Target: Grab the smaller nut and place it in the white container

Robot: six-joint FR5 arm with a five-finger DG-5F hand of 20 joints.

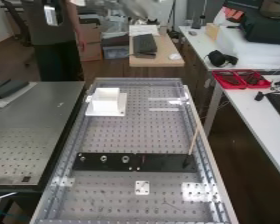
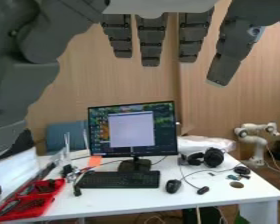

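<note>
Nut on flat bar, hand wide above

Smaller nut point(image 1: 82, 158) stands on the flat black bar point(image 1: 167, 162), near the end of it which is close to the left edge of the bench point(image 1: 160, 136). Just beside it is the larger nut point(image 1: 104, 158), and after this one comes the bearing point(image 1: 125, 159); these three make one row. Near the right end of the bar there is a thin stick point(image 1: 193, 137), which is leaning to the right edge of the bench. Between the bar and the near edge lies a small white plate point(image 1: 142, 184).

The white container point(image 1: 106, 101) is near the far left corner of the bench, well apart from the nut.

The hand point(image 1: 134, 7) is high, at the top of the high view, and blurred there. In the wrist view its fingers point(image 2: 150, 42) are straight and wide, with nothing between them. Behind them I see a desk point(image 2: 190, 195) with a monitor point(image 2: 132, 129) and a keyboard point(image 2: 119, 180).
</note>
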